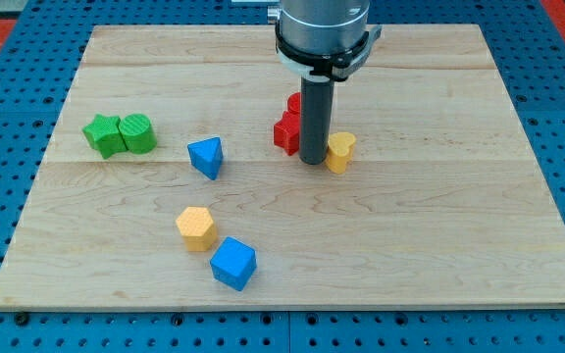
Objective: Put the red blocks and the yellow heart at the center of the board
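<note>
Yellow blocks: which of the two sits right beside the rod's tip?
The yellow heart, touching my tip on the view's right. The other yellow block, a hexagon shape, lies far off toward the view's lower left, near the blue cube.

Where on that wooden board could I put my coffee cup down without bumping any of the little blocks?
The view's right side, beyond the yellow heart, is bare to the board edge. So is the strip along the view's top left, above the green blocks. It is crowded mid-board: my tip sits between the red blocks and the heart. The blue and yellow blocks fill the lower left.
</note>
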You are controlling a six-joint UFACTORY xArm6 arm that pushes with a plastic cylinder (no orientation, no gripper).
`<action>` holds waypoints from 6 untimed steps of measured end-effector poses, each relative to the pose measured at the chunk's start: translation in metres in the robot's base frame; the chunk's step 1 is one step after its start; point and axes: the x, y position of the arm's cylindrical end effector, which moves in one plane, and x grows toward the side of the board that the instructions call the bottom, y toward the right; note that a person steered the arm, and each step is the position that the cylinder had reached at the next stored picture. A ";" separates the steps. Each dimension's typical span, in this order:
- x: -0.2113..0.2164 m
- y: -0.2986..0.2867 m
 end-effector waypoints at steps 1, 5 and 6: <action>0.014 0.009; -0.014 0.066; -0.019 0.119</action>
